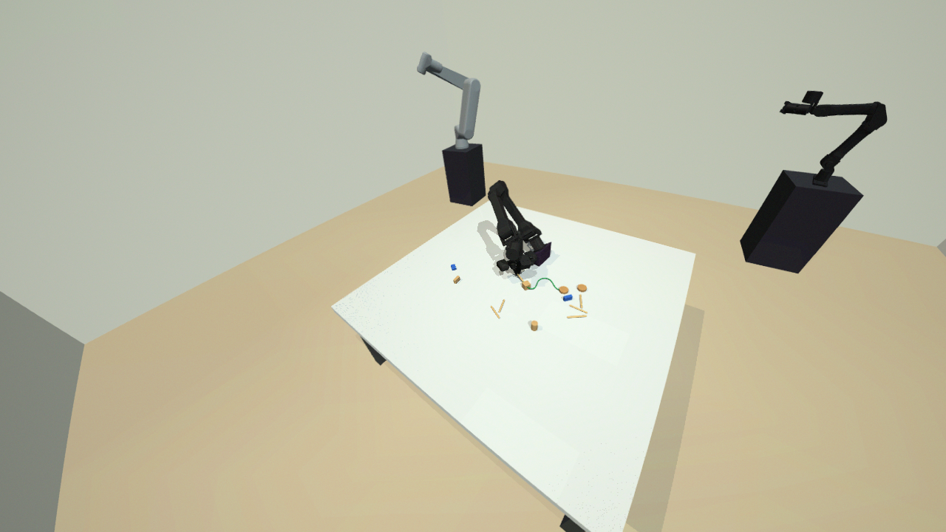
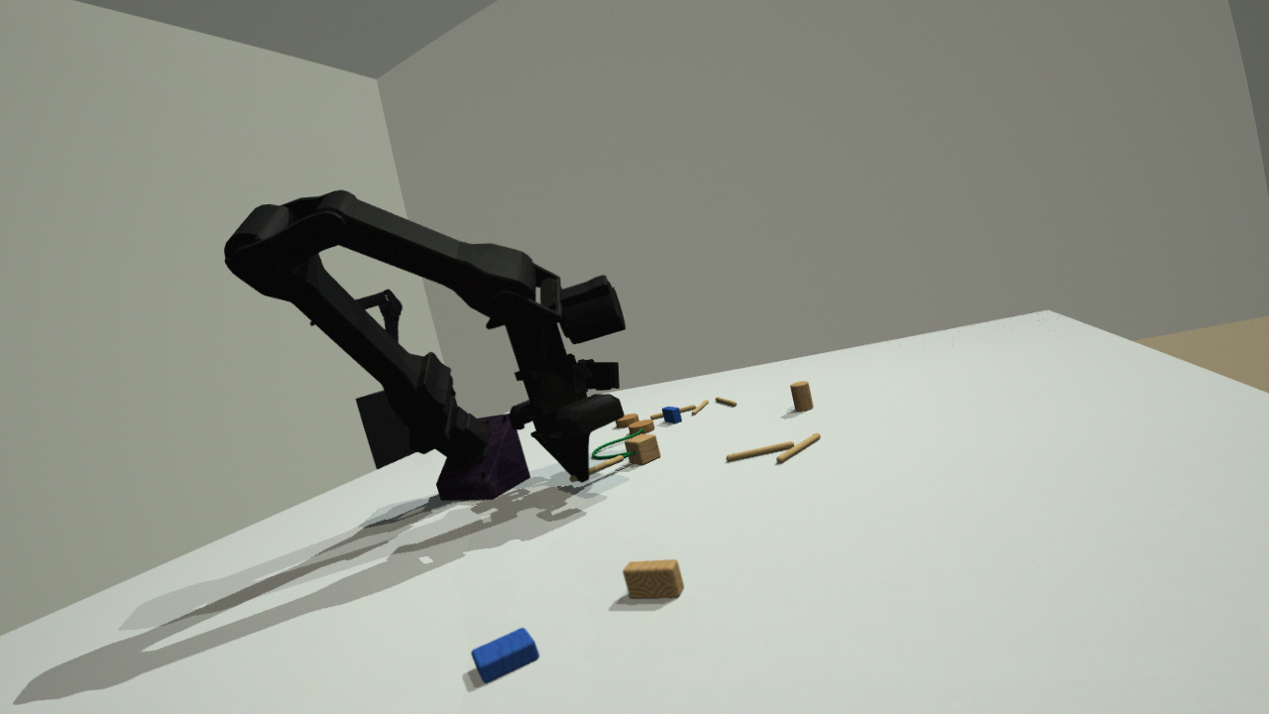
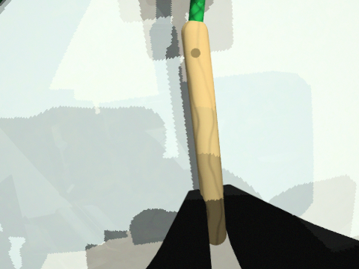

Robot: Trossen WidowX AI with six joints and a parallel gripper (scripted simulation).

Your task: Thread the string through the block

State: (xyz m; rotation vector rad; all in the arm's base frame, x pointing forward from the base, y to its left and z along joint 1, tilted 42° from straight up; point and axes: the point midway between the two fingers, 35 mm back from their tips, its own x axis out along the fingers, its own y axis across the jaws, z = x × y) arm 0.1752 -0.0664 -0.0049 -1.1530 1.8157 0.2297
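So the gripper (image 1: 516,272) (image 2: 581,477) (image 3: 209,199) has its fingers pinched on one end of the thin wooden stick (image 1: 519,278) (image 2: 607,465) (image 3: 203,112), low over the bench (image 1: 529,370) (image 2: 887,550). Wrist view shows the whole stick, green string (image 1: 545,278) (image 2: 612,455) (image 3: 197,10) coming off its far end. The wooden block (image 1: 525,284) (image 2: 642,449) sits on the bench just past that end, and the string carries on from the block's other side, curving to the round wooden button (image 1: 563,290) (image 2: 641,426).

My read: pickup and threading are done, stick fully out, with string starting through the hole, though I can't see the hole itself. Left to do: maybe a bit more gentle pulling without dragging the block, then lay the stick down away from it, open fully, back off and let everything settle.
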